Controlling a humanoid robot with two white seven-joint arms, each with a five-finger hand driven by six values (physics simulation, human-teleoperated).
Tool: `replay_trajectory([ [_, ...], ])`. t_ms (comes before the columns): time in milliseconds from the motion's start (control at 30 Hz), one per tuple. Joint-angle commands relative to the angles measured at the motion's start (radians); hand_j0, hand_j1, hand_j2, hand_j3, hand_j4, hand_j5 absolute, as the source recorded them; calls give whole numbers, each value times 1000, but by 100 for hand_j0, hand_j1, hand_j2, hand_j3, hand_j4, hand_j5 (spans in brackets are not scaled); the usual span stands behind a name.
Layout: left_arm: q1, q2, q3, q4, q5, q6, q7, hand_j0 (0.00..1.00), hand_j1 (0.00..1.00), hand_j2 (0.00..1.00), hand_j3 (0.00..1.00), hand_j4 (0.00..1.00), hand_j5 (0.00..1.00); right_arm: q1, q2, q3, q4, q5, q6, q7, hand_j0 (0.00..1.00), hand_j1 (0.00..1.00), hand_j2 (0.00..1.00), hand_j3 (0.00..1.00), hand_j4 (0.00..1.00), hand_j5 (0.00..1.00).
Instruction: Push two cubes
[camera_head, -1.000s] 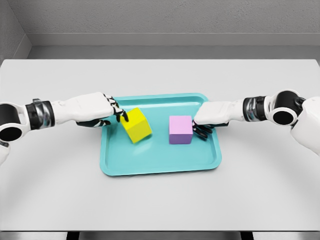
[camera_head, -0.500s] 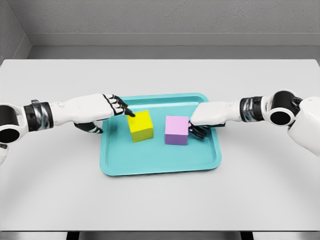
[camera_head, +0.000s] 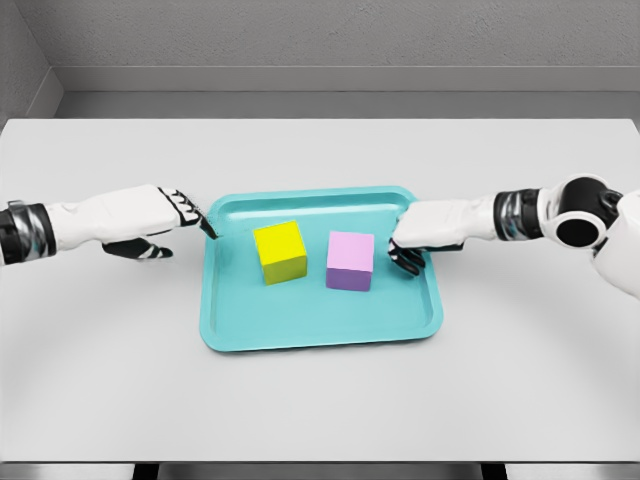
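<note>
The left hand (camera_head: 160, 215) sits at the middle left of the frame, drawn back from where it was half a second ago: then its fingertips touched the yellow cube, now they hover at the left rim of the tray, clear of the cube. Its fingers (camera_head: 195, 213) are stretched out together and point right, the thumb hangs below, and the hand holds nothing. The right hand (camera_head: 425, 232) at the middle right has also pulled away a little; earlier its dark fingers pressed the pink cube's right face, now a narrow gap of tray floor shows between them. Its fingers (camera_head: 406, 260) are curled loosely downward over the tray's right part, grasping nothing.

The yellow cube (camera_head: 280, 252) has squared up since a second ago, when it stood turned at an angle; it now lies just left of the picture's centre. The pink cube (camera_head: 350, 261) has slid left and lies just beside the yellow one, a thin strip of tray between them.

Both cubes rest flat inside the teal tray (camera_head: 320, 325), in its upper half, the lower half bare. The tray lies at the centre of the grey table (camera_head: 320, 400), which fills most of the frame.
</note>
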Motion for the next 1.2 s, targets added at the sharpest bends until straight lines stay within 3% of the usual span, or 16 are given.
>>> replay_trajectory([
  [0, 0, -8, -2, 47, -20, 3, 0, 39, 39, 39, 39, 39, 39, 0, -35, 20, -53, 16, -2, 2, 11, 11, 11, 11, 11, 11],
  [200, -6, -91, -5, 60, -75, 3, 0, 39, 39, 39, 39, 39, 39, -2, -78, 58, -161, 15, -2, 2, 11, 11, 11, 11, 11, 11],
  [400, -8, -136, -19, 60, -79, 3, 0, 39, 39, 39, 39, 39, 39, -48, -67, 38, -155, 4, -2, 2, 11, 11, 11, 11, 11, 11],
  [500, -9, -150, -21, 60, -80, 3, 0, 39, 39, 39, 39, 39, 39, -54, -69, -14, -153, -56, -2, 2, 11, 11, 11, 11, 11, 11],
  [600, -12, -179, -33, 81, -82, 3, 0, 39, 39, 39, 39, 39, 39, -67, -95, -8, -181, -106, -2, 2, 11, 11, 11, 11, 11, 11],
  [667, -12, -180, -33, 81, -82, 3, 0, 39, 39, 39, 39, 39, 39, -67, -127, 17, -242, -134, -2, 2, 11, 11, 11, 11, 11, 11],
  [800, -28, -196, -34, 106, -86, 3, 0, 39, 39, 39, 39, 39, 39, -75, -145, 75, -290, -145, -2, 2, 11, 11, 11, 11, 11, 11],
  [1167, -41, -232, -34, 138, -88, 3, 0, 39, 39, 39, 39, 39, 39, -113, -141, 175, -299, -171, -2, 2, 11, 11, 11, 11, 11, 11],
])
